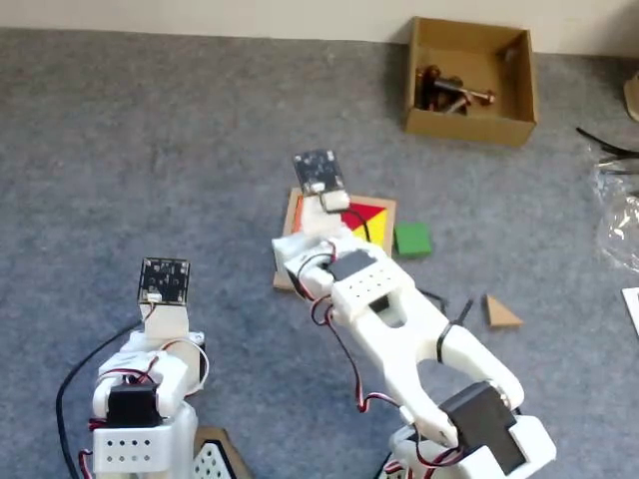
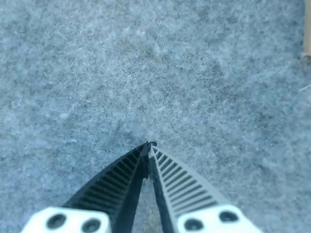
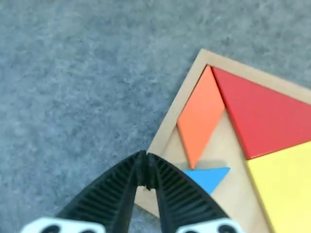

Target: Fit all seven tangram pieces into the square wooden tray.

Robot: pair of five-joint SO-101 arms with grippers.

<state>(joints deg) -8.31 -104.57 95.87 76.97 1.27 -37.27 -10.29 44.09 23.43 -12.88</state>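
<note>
1. Right end effector: fingers fully together, holding nothing. It hangs over the tray at its near rim, just beside the blue triangle.
2. Left end effector: fingers pressed together, holding nothing, over bare grey felt well apart from the tray.
3. Tray contents seen: orange parallelogram against the rim, red triangle beside it, yellow triangle below the red. The blue triangle lies loose, with bare wood around it.
4. Outside the tray: green square on the bench just beside the tray's edge, and tan triangle farther off. A seventh piece cannot be found; the right arm covers part of the tray.
5. Judgement: about half fitted. The step in hand looks to be seating the blue triangle, or fetching the green square.
6. Recommendation: push the blue piece flat with low, closed tips, and avoid the orange piece's point. For the square, open wide, grip two parallel sides, lift clear of the rim and lower level.
</note>
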